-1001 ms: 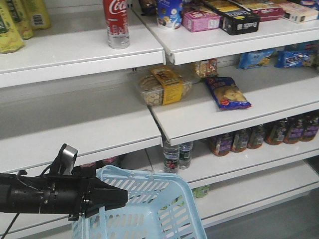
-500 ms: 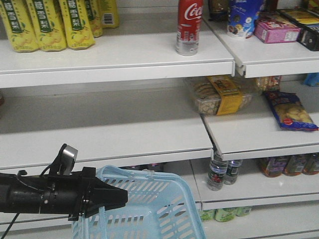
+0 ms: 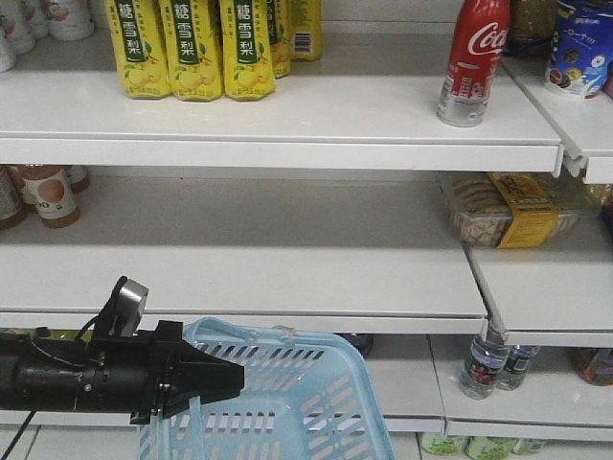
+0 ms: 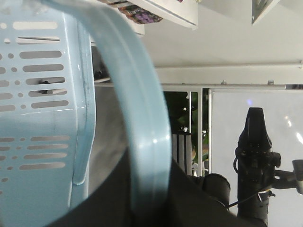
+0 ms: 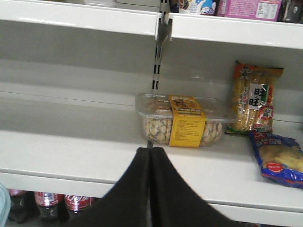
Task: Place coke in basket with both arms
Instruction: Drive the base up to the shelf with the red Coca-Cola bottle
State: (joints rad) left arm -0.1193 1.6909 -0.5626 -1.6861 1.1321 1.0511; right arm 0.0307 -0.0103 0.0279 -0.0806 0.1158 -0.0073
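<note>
The coke (image 3: 471, 62), a slim red can with a silver base, stands upright on the top shelf at the upper right. The light blue basket (image 3: 297, 402) hangs at the bottom centre. My left gripper (image 3: 222, 379) is shut on its hoop handle (image 4: 147, 113). In the left wrist view the handle runs between the black jaws beside the slotted basket wall (image 4: 42, 94). My right gripper (image 5: 150, 151) is shut and empty, facing the middle shelf. It also shows in the left wrist view (image 4: 255, 118). The coke is out of both wrist views.
Yellow drink bottles (image 3: 196, 48) stand on the top shelf left of the coke. A clear biscuit tray with a yellow band (image 5: 182, 120), snack bags (image 5: 279, 161) and a shelf post lie on the middle shelf. Dark cola bottles (image 5: 52, 203) stand below.
The whole shelf scene has slid right in the front view; the coke went from upper left of centre to the upper right. The left arm and the basket hold the same place in frame.
</note>
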